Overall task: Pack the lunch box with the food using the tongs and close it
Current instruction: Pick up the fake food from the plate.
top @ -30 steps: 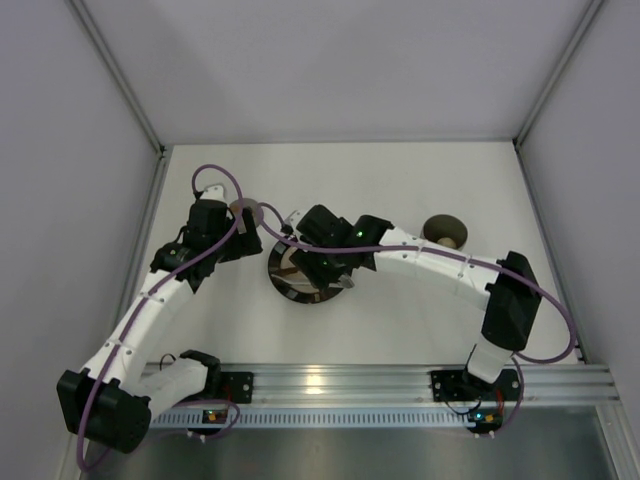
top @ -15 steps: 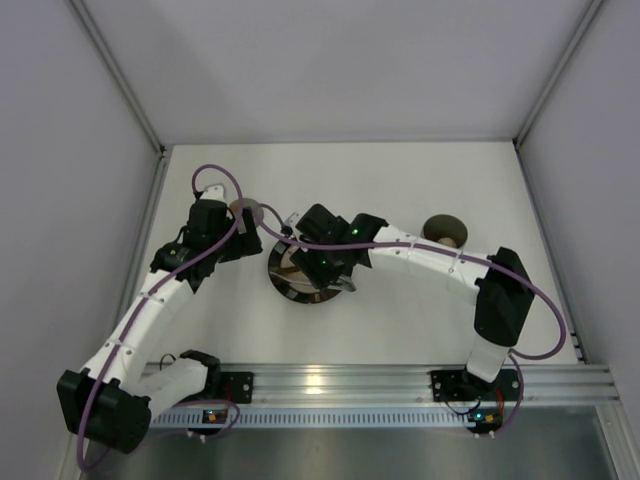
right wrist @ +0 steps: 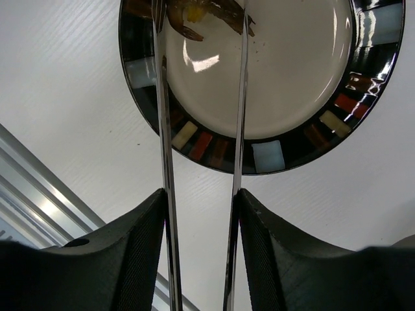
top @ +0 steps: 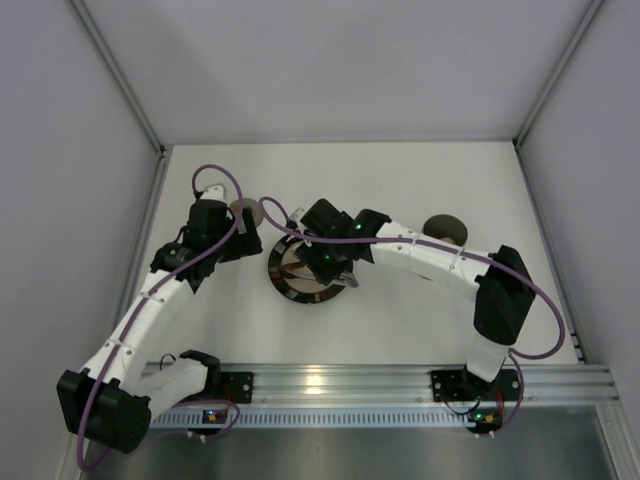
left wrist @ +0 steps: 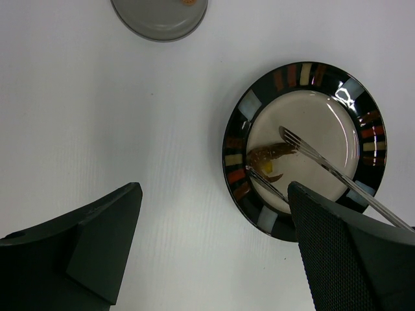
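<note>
From above, the lunch box (top: 446,224) is only half seen. It is a grey round canister at the far right of the white bench (left wrist: 97,116), and the right arm crosses in front of its near side, so its contents cannot be made out. A shallow grey lid (left wrist: 159,16) lies far left of the plate (left wrist: 235,133), cut off by the top edge of the left wrist view. An orange scrap shows at that same edge, too clipped to identify.

The plate is glossy, with a cream centre and a black rim set with small coloured blocks. In the overhead view the right wrist covers only its upper right part.

The right pincer (right wrist: 201,194) is pinching the tongs (right wrist: 241,129). Its dark fingers press on the outer sides of the two slim, mirror-bright metal arms. The joined end of the tongs is out of sight behind the camera.

The tong tips sit either side of a curled brown piece of food (left wrist: 269,157) with a yellow spot, at the plate's left side. Whether the tips actually touch it is unclear.

The left pincer (left wrist: 213,194) is spread wide and holds nothing. Its matte black, dimpled fingers hover near the plate.
</note>
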